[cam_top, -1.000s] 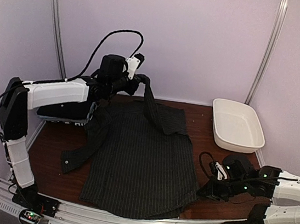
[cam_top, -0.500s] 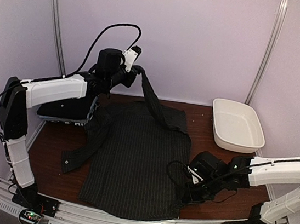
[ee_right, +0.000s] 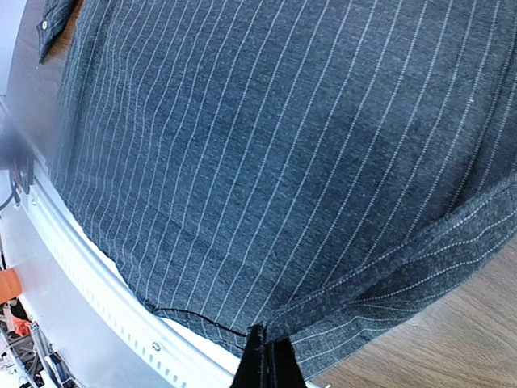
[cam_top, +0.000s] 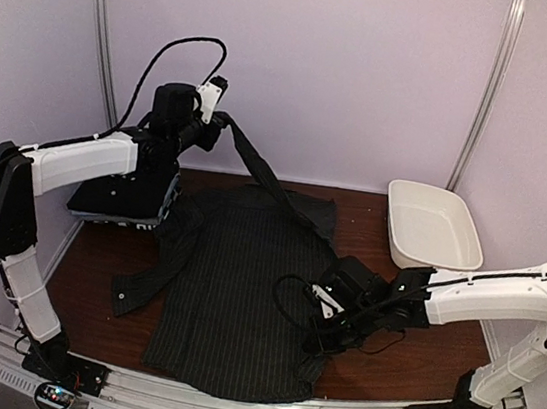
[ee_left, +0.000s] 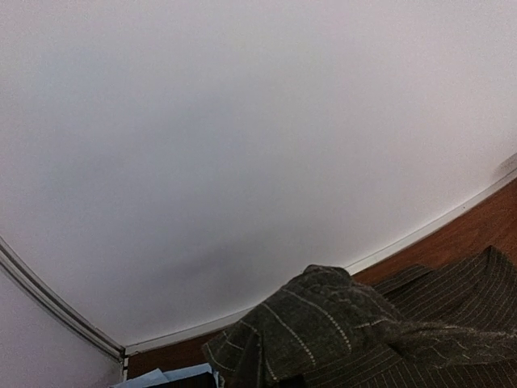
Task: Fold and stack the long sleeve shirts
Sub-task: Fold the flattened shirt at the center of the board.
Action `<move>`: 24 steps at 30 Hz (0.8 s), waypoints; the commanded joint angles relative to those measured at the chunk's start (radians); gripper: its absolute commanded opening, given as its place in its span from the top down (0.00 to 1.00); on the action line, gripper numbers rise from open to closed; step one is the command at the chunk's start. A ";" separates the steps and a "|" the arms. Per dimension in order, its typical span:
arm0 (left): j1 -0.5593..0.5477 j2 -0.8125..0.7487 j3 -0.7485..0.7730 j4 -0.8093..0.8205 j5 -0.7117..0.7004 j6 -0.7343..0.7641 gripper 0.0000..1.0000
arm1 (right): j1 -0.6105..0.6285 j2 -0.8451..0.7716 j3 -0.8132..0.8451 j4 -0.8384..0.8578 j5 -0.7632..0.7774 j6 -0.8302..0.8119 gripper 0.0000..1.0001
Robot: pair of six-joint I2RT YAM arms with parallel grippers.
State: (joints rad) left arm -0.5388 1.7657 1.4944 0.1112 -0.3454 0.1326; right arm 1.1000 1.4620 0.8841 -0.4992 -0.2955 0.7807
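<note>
One pinstriped shirt lies spread mid-counter, with one dark flat bundle at far left and one white tub at far right. Of two arms, the left arm has its jaws clenched on one raised sleeve. The right arm has its jaws pressed together at the shirt's near right edge.

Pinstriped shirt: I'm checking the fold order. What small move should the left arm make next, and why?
Probably lower the left claw leftward and down, laying the sleeve across the pinstriped shirt. That claw is shut on the sleeve, which hangs taut in the air, while the shut right claw holds the shirt's right hem, folding it leftward.
</note>
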 commanded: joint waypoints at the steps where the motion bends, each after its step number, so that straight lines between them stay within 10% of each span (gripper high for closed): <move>1: 0.035 -0.066 -0.030 0.074 -0.024 -0.013 1.00 | 0.007 0.023 0.010 0.071 -0.041 -0.014 1.00; 24: 0.093 -0.132 -0.108 0.099 -0.115 -0.045 1.00 | 0.037 0.146 0.032 0.215 -0.166 -0.011 1.00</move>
State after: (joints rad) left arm -0.4595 1.6779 1.3964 0.1352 -0.4194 0.1040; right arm 1.1282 1.6032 0.8925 -0.3149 -0.4526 0.7834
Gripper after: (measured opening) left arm 0.016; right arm 0.009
